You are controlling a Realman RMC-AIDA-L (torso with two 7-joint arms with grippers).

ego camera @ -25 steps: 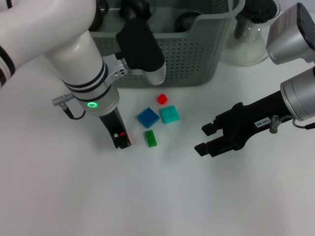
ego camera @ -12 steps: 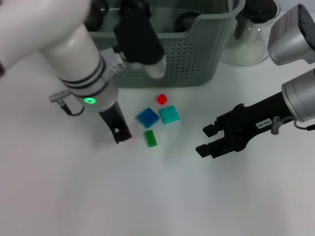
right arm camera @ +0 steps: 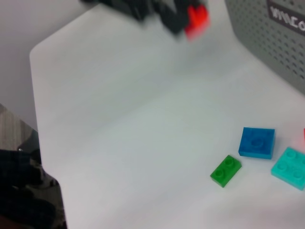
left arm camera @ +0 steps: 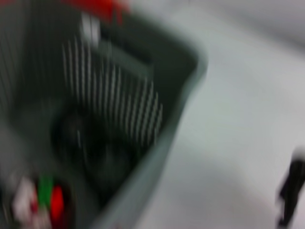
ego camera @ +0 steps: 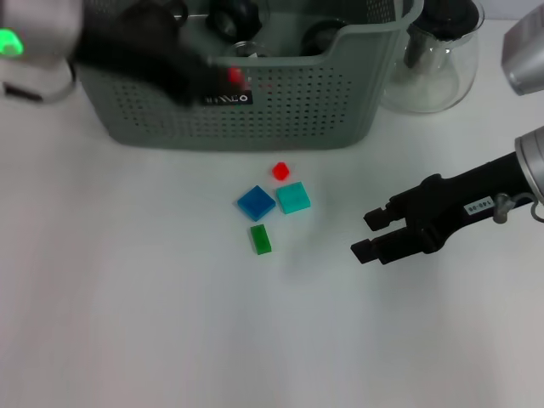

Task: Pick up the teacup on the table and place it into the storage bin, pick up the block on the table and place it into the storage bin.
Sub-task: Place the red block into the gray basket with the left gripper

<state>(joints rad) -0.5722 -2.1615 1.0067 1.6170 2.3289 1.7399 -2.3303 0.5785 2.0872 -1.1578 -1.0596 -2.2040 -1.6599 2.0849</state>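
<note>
Left gripper (ego camera: 217, 76): seen raised at the storage bin's front wall near the label, heavily smeared; a red block (ego camera: 236, 77) is pinched at its tip, so it's clamped on that.
Right gripper (ego camera: 374, 234): parked low over the table on the right, well apart from the blocks, fingers spread with nothing between them.
Storage bin (ego camera: 340, 102): big grey-green basket at the back, perforated sides, dipped handle rim, small black label (ego camera: 226, 99) with white lettering on the front. Dark rounded things are seen inside but can't be made out; in the left wrist view only blur plus bits of red and green are shown at the bottom.
Blocks on table: small red cube (ego camera: 280, 171) nearest the bin, teal square block (ego camera: 292, 198) just below it, blue square block (ego camera: 256, 202) touching or just beside the teal one, green block (ego camera: 261, 239) a bit nearer the robot.
Glass pitcher (ego camera: 433, 64): clear, black lid, placed just right of the bin.
Table (ego camera: 127, 297): plain white.
</note>
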